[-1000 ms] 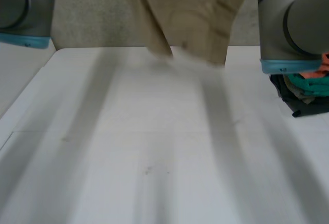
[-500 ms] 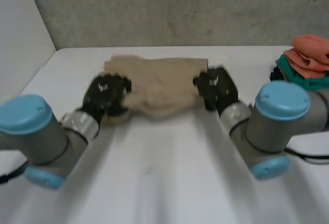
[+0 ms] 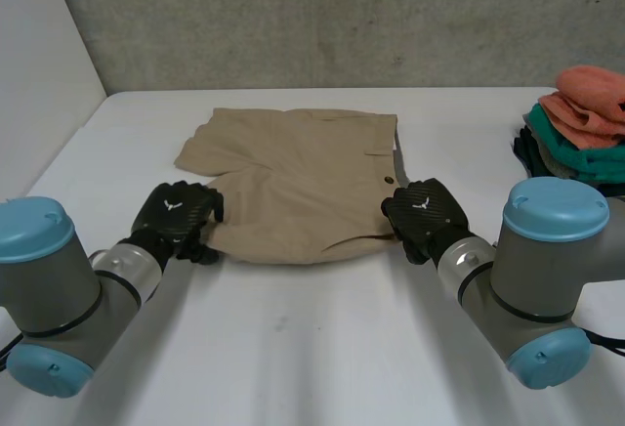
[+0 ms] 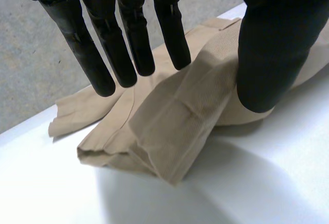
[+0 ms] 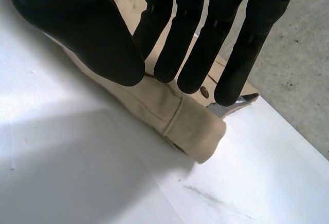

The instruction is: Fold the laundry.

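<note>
Your left arm (image 3: 59, 299) and right arm (image 3: 532, 279) both reach forward from the near corners and angle inward, so the left hand (image 3: 178, 216) and right hand (image 3: 422, 213) sit level with each other, well apart, backs up. The left fingers (image 4: 128, 34) run straight and close together with the left thumb (image 4: 272, 44) spread wide from them; the right fingers (image 5: 205, 39) are straight too, the right thumb (image 5: 87, 34) closed in against the index finger. Whether either thumb tip presses down, you can't quite tell from the wrist views.
</note>
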You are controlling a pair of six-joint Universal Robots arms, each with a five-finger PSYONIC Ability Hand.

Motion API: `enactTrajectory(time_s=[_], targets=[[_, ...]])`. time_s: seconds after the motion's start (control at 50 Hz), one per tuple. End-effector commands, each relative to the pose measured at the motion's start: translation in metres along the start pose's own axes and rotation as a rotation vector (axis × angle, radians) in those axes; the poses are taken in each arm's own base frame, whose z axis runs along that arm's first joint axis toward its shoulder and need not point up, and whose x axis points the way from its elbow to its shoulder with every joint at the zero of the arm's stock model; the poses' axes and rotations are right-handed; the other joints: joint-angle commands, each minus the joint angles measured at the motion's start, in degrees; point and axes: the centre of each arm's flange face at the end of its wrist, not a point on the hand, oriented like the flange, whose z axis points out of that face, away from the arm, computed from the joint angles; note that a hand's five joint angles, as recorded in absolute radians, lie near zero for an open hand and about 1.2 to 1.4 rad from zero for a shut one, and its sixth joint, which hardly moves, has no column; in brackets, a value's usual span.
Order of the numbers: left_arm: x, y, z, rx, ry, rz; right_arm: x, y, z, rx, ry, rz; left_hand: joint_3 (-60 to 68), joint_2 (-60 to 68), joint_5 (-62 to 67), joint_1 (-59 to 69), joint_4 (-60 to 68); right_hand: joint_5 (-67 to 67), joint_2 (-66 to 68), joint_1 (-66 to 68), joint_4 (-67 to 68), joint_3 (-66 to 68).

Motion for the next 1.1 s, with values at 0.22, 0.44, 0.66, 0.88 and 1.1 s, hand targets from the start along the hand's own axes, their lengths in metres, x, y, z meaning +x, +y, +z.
enactTrajectory(time_s=[0.22,0.44,0.66,0.88,1.1], targets=[[0.011,0.001,-0.054,-0.201,0.081,0.088,-0.015,0.004,-0.036,-0.2,-0.177,-0.171,39.7,39.7,39.9,38.9,39.5,11.2,12.2,16.1,11.3,11.6],[0.039,-0.01,-0.154,-0.653,0.387,0.143,-0.019,-0.004,-0.128,-0.421,-0.431,-0.456,39.7,39.7,39.9,38.9,39.5,11.2,12.2,16.1,11.3,11.6],[0.015,-0.035,-0.103,-0.371,0.238,0.213,-0.007,-0.034,-0.094,-0.142,-0.15,-0.077,39.7,39.7,39.9,38.9,39.5,-48.3,-47.3,-43.5,-48.3,-47.9],[0.005,-0.07,-0.09,-0.219,0.144,0.116,-0.029,-0.012,-0.078,-0.061,-0.149,-0.042,39.7,39.7,39.9,38.9,39.5,-49.5,-48.5,-44.7,-49.5,-49.1],[-0.002,-0.077,-0.093,-0.18,0.107,0.095,-0.042,0.019,-0.03,-0.072,-0.107,-0.148,39.7,39.7,39.9,38.9,39.5,7.4,8.4,12.3,7.5,7.8]])
